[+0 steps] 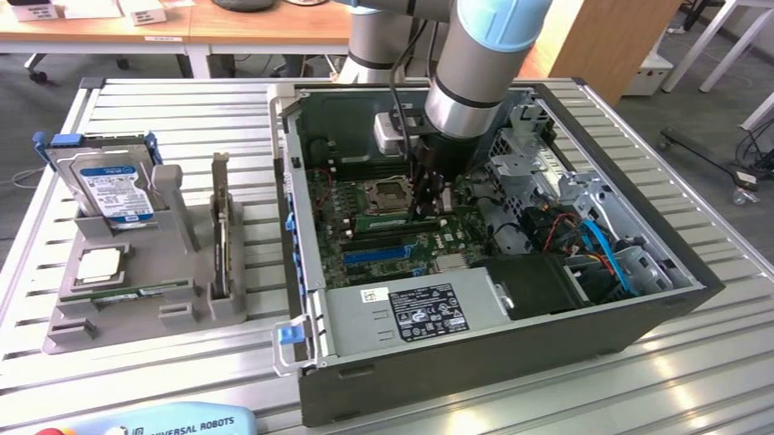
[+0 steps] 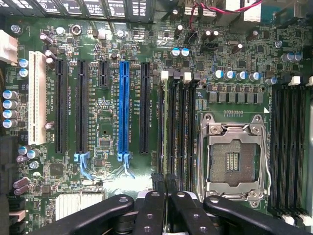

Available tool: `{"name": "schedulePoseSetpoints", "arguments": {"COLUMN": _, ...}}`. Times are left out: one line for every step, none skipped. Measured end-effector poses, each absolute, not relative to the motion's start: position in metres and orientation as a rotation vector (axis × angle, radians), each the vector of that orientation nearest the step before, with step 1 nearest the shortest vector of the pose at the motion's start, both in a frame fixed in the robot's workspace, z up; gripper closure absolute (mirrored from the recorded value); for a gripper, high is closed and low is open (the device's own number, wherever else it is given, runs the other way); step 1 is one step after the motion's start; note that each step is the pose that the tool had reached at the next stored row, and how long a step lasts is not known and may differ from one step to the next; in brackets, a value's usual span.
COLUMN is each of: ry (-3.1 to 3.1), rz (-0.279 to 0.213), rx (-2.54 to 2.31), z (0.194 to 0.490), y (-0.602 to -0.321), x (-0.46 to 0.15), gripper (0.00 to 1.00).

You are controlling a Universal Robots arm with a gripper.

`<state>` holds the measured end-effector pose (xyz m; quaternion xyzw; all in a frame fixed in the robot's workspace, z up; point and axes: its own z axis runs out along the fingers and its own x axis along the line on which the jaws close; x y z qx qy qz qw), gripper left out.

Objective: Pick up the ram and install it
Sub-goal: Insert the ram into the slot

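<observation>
I am down inside the open computer case (image 1: 484, 362), hemmed in by its metal walls, with the power supply (image 1: 411, 313) on one side and a tangle of blue cables (image 1: 604, 254) on another. Just beside my jaws (image 2: 164, 183) sits the empty processor socket (image 2: 234, 159) with its silver frame. On my other flank the long black expansion slots run alongside a blue slot (image 2: 124, 110) and a white slot (image 2: 36, 98). My jaws are drawn in narrow, with the black fingertips (image 2: 155, 188) almost together, pinching the ram (image 1: 377, 220). It stands on edge over the bank of memory slots (image 2: 183, 127) between the socket and the expansion slots. A second bank of slots (image 2: 288, 147) lies past the socket. The exterior view adds what lies well apart from my jaws, out on the slatted surface (image 1: 181, 118): a grey holder (image 1: 72, 335) carrying a hard drive (image 1: 115, 186), a square processor chip (image 1: 100, 263), an upright expansion card (image 1: 220, 227) and a second green stick (image 1: 127, 292). The wrist view gives me the motherboard (image 2: 107, 122) close up.
</observation>
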<state>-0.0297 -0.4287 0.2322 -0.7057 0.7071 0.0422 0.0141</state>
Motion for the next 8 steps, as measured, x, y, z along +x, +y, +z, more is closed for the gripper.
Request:
{"name": "schedulePoseSetpoints", "arguments": {"ry": 2.202, "rz": 0.131, "rx": -2.197, "z": 0.2322, "y": -0.4287, "x": -0.0301, "gripper": 0.88}}
{"name": "schedulePoseSetpoints", "arguments": {"ry": 2.202, "rz": 0.131, "rx": -2.197, "z": 0.2321, "y": -0.4287, "x": -0.0301, "gripper": 0.88}}
{"name": "schedulePoseSetpoints", "arguments": {"ry": 2.201, "rz": 0.131, "rx": -2.197, "z": 0.232, "y": -0.4287, "x": -0.0301, "gripper": 0.88}}
{"name": "schedulePoseSetpoints", "arguments": {"ry": 2.202, "rz": 0.132, "rx": -2.197, "z": 0.2319, "y": -0.4287, "x": -0.0301, "gripper": 0.88}}
{"name": "schedulePoseSetpoints", "arguments": {"ry": 2.202, "rz": 0.131, "rx": -2.197, "z": 0.2318, "y": -0.4287, "x": -0.0301, "gripper": 0.88}}
{"name": "schedulePoseSetpoints", "arguments": {"ry": 2.201, "rz": 0.132, "rx": -2.197, "z": 0.2317, "y": -0.4287, "x": -0.0301, "gripper": 0.88}}
{"name": "schedulePoseSetpoints", "arguments": {"ry": 2.201, "rz": 0.132, "rx": -2.197, "z": 0.2315, "y": -0.4287, "x": -0.0301, "gripper": 0.88}}
{"name": "schedulePoseSetpoints", "arguments": {"ry": 2.202, "rz": 0.131, "rx": -2.197, "z": 0.2314, "y": -0.4287, "x": -0.0301, "gripper": 0.88}}
